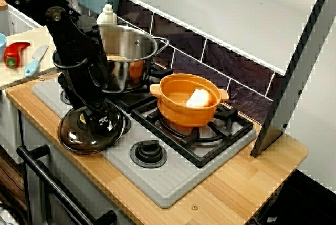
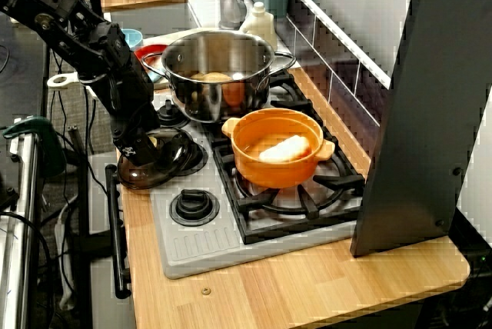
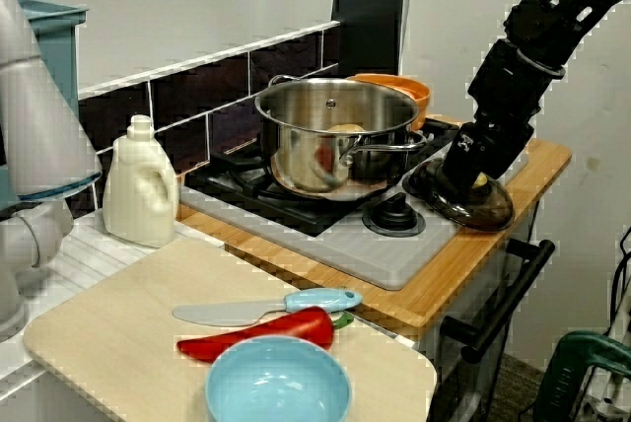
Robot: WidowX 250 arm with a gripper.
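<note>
The claw (image 1: 100, 121) sits low in the left half of the close view of the stove, pressed down onto the middle of a dark glass lid (image 1: 79, 140). Its black fingers crowd the lid's knob. Whether they are clamped on the knob or only resting around it cannot be told.

The lid lies midway along the front edge of the grey stove top (image 1: 157, 183), with its outer rim close to the wooden counter (image 1: 252, 183). Just to the right of the lid in that view is a round black control knob (image 1: 148, 153).

Behind the claw, touching distance from the arm, stands a steel pot (image 1: 128, 57) on the rear burner, uncovered, with something pale brown inside. To its right, near the frame's centre, an orange pot (image 1: 181, 110) sits on the front grate and holds a whitish lump (image 1: 199, 99).

A white bottle (image 1: 107, 16) stands behind the steel pot at the top left. At the far left edge a red pepper (image 1: 16, 52) and a light blue knife (image 1: 35, 60) lie on a pale cutting board (image 1: 31, 38). In the view across the cutting board, a blue bowl (image 3: 278, 390) stands at the bottom.
</note>
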